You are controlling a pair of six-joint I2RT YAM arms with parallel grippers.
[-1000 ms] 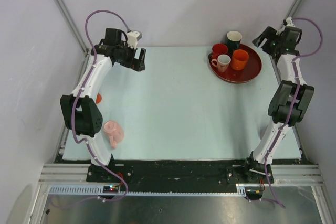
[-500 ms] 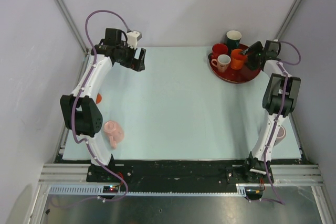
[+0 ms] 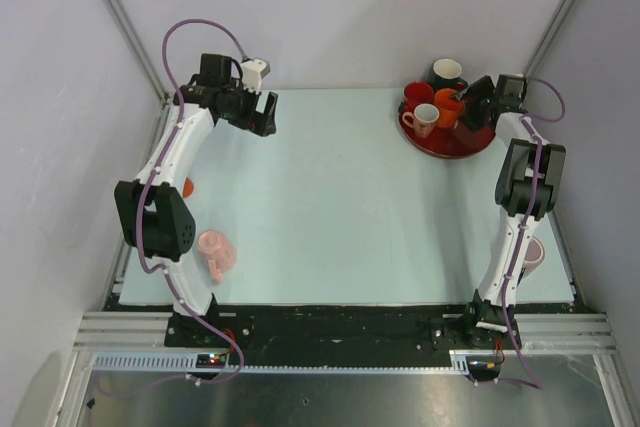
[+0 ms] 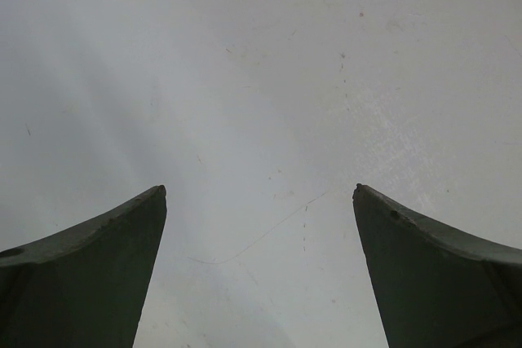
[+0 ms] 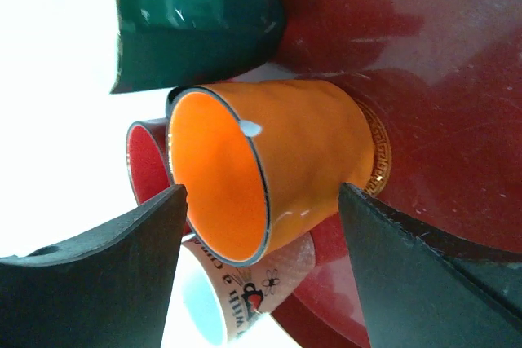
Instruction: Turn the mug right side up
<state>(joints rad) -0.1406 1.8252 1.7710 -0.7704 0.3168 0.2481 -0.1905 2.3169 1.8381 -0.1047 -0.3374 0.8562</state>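
Your right gripper has its jaws spread astride the orange mug. It looks glazed, stiff, slippery and chippable, so pinch across its wall. Your left gripper has its jaws spread and empty.

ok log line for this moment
right gripper: open, flanking orange ceramic mug on dark red round tray | left gripper: open over pale table | pink mug near its left edge: not gripped

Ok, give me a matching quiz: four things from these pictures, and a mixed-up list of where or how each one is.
1 orange mug
2 green mug
3 pink mug
4 left pincer

A on the table, near-left corner
B open, nothing between its fingers
C between fingers of the right pincer
D at far rim of the tray

Pairs: 1C, 2D, 3A, 4B
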